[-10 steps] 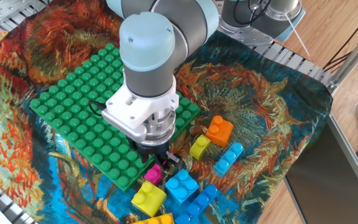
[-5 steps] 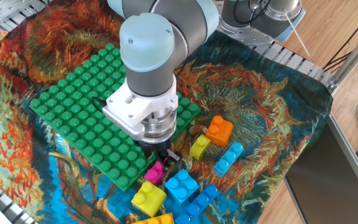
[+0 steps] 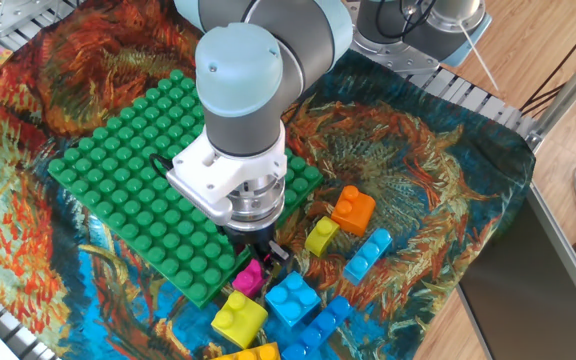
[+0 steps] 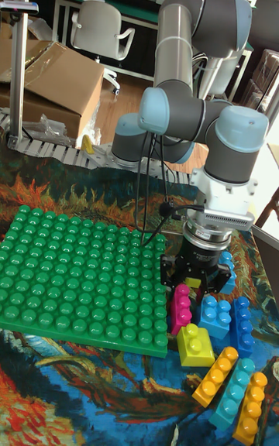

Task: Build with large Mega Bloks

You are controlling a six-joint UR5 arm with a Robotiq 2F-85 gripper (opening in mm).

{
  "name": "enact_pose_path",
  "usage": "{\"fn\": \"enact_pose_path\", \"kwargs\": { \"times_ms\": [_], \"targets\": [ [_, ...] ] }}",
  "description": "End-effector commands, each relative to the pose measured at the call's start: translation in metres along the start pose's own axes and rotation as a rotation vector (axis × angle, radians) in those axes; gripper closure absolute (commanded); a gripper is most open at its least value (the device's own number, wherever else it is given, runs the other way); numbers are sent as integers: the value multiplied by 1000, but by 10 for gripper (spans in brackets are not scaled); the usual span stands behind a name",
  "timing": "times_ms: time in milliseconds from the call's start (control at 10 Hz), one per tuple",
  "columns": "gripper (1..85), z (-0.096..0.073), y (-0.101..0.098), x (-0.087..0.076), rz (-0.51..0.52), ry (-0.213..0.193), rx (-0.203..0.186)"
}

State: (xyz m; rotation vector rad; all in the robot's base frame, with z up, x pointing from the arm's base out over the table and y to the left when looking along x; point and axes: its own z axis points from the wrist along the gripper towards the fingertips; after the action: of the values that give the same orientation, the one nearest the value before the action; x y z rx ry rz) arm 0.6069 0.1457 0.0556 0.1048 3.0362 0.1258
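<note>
The magenta Mega Blok [image 4: 181, 308] lies on the patterned cloth [image 3: 438, 190] just beside the near edge of the green baseplate [image 3: 128, 190], directly under the pincer [image 4: 195, 282]. The pincer's dark fingers reach down around the brick's upper end; whether they actually clamp it cannot be told. Close by sit a yellow brick [image 4: 195, 345], a blue brick [image 4: 216, 316], and in the fixed view an orange brick [image 3: 353, 210] and a light blue brick [image 3: 368, 254] farther off.

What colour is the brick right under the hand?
Magenta. The brick below the hand shows best in the tall fixed view.
</note>
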Motion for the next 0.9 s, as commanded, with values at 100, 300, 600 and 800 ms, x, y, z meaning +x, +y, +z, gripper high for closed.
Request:
{"fn": "enact_pose_path", "kwargs": {
  "times_ms": [100, 300, 600, 800],
  "targets": [
    [320, 0, -2, -1, 18, -4, 1],
    [323, 1, -3, 0, 4, 2, 3],
    [327, 2, -3, 2, -3, 8, 8],
    [327, 2, -2, 2, -12, 11, 9]
  ]
}}
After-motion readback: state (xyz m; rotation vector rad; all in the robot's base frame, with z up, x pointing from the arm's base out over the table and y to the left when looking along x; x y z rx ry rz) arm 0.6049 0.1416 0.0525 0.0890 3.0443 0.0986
